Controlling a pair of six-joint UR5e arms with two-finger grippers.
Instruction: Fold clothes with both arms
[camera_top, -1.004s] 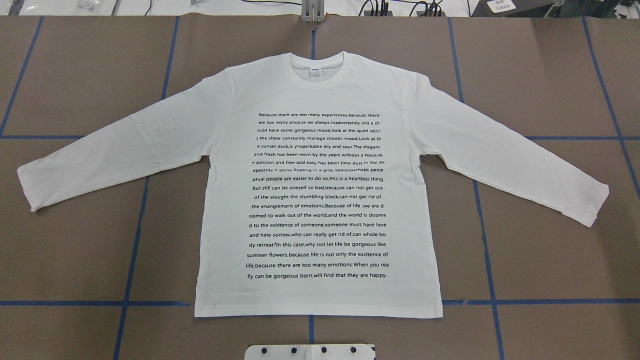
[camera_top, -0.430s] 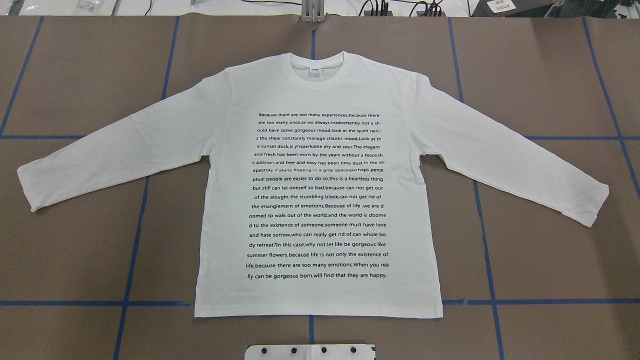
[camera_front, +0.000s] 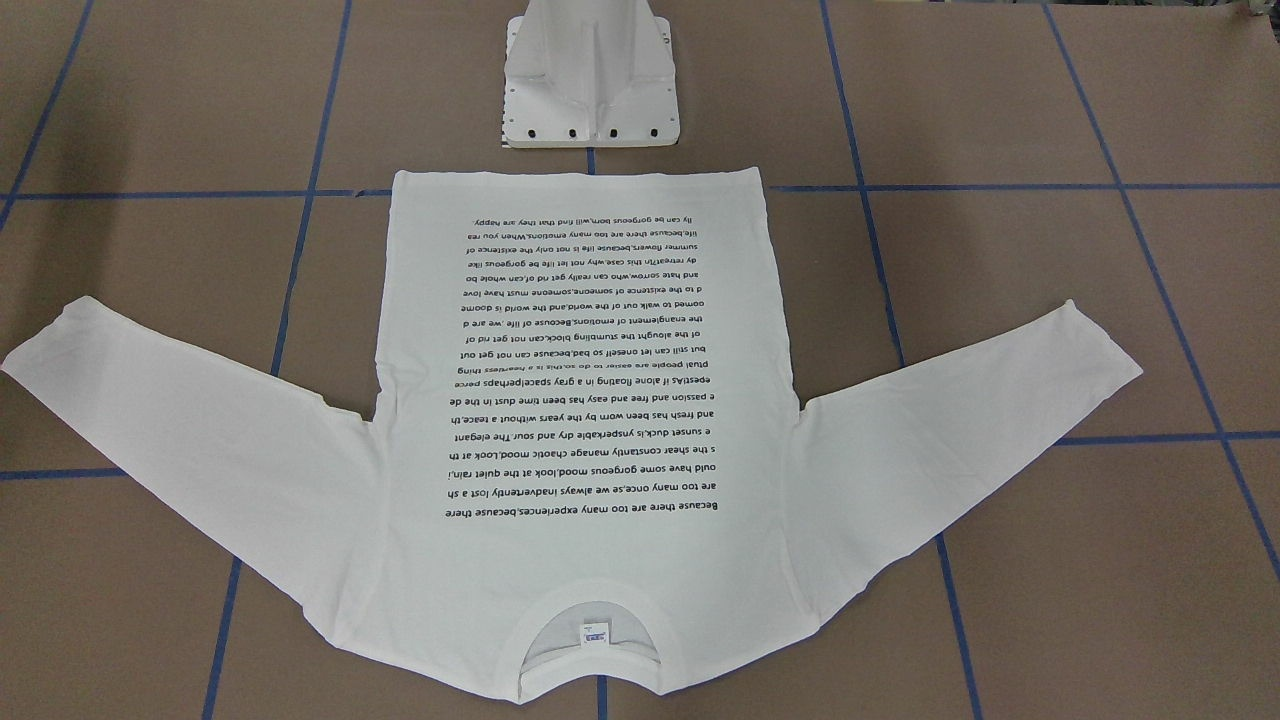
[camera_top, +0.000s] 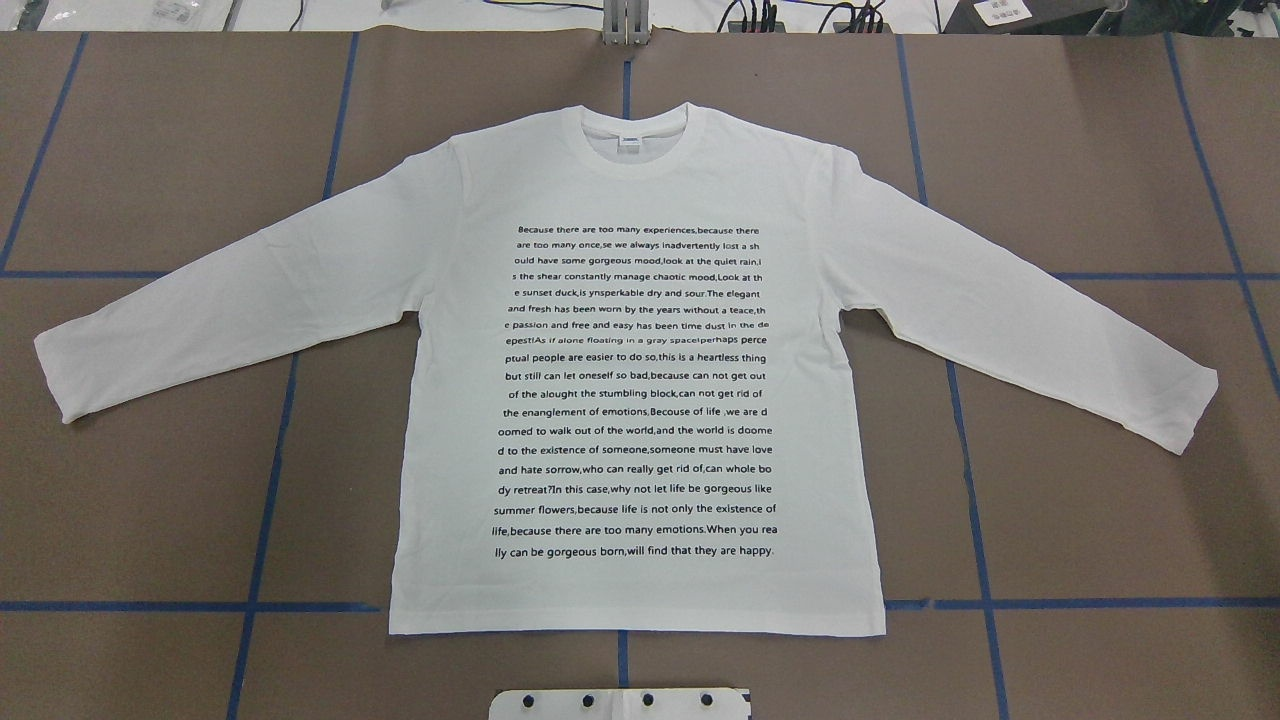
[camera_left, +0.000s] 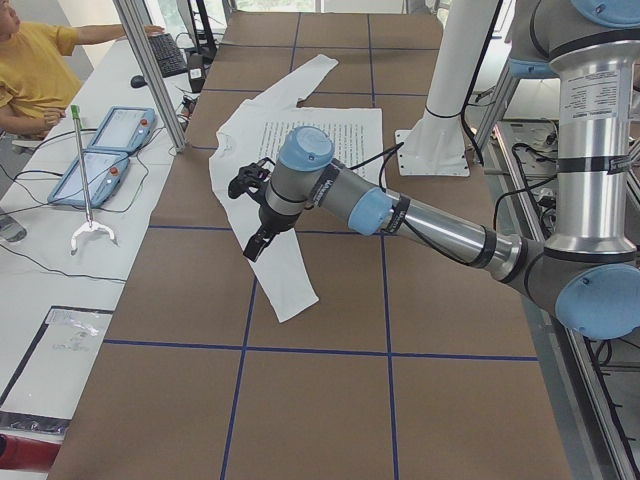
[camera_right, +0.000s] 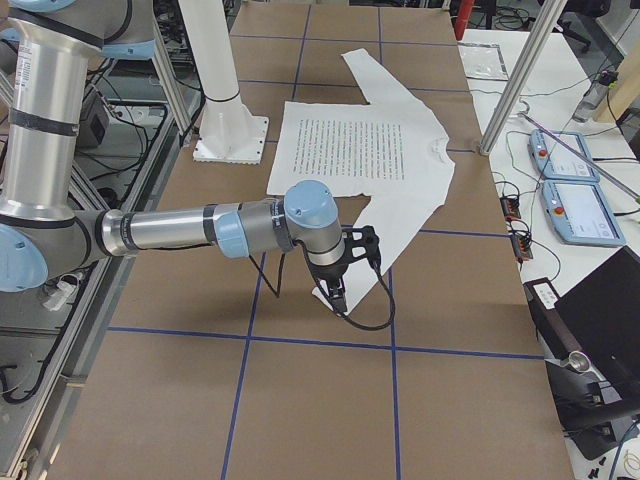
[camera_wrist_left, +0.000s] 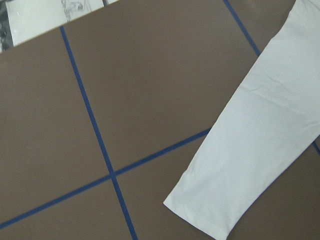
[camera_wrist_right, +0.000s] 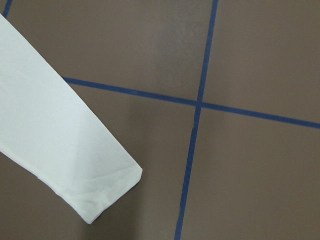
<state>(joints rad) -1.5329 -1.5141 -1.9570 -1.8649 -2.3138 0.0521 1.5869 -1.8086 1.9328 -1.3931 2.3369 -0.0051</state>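
The clothes, one white long-sleeved T-shirt (camera_top: 640, 380) with a block of black text, lies flat and face up on the brown table, both sleeves spread out and collar far from the robot base. It also fills the front-facing view (camera_front: 590, 380). My left gripper (camera_left: 252, 243) hangs over the near sleeve in the exterior left view; its wrist camera looks down on that cuff (camera_wrist_left: 250, 155). In the exterior right view my right gripper (camera_right: 335, 292) hovers beside the other sleeve's cuff (camera_wrist_right: 55, 150). I cannot tell whether either gripper is open or shut.
Blue tape lines (camera_top: 270, 450) grid the table. The white pedestal base (camera_front: 590, 90) stands by the shirt's hem. Teach pendants (camera_left: 105, 150) and a seated person in yellow (camera_left: 30, 70) are at a side bench. An aluminium post (camera_right: 525, 80) rises near the collar side.
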